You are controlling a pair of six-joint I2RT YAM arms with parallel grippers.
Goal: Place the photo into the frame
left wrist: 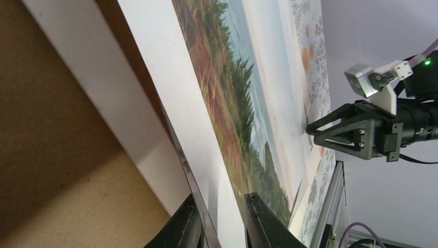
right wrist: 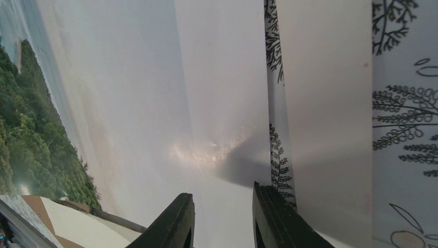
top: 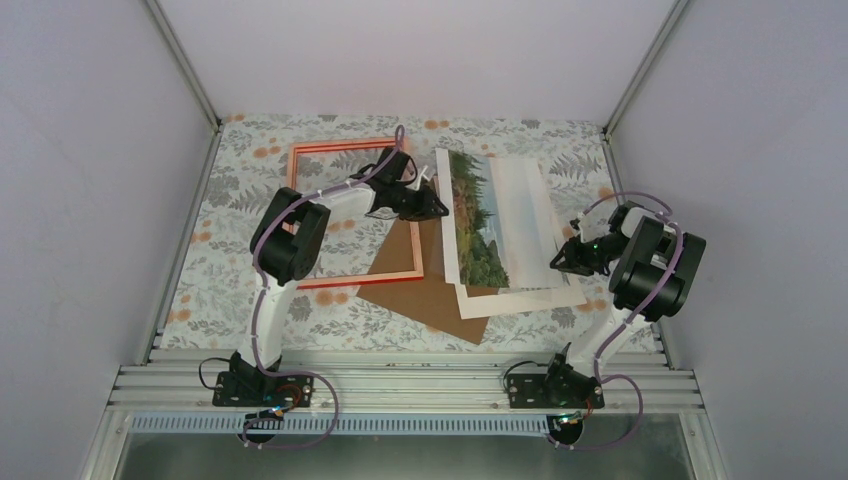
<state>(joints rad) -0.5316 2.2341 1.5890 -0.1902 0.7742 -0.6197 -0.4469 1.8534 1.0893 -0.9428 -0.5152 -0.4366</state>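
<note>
The photo [top: 497, 215] lies right of centre, partly over the white mat and the brown backing board. The red frame [top: 352, 283] lies to its left on the cloth. My left gripper [top: 437, 207] is at the photo's left edge. In the left wrist view the fingers are part open at the white border of the photo [left wrist: 227, 93], not pinching that edge. My right gripper [top: 555, 262] is at the photo's right edge. In the right wrist view its fingertips [right wrist: 178, 217] stand a little apart on the pale sky of the photo [right wrist: 129, 103].
The brown backing board [top: 425, 300] pokes out under the photo toward the near edge. The white mat [top: 525, 298] shows below the photo's near edge. The left arm reaches across the frame. Walls close the table on three sides. A metal rail [top: 400, 385] runs along the front.
</note>
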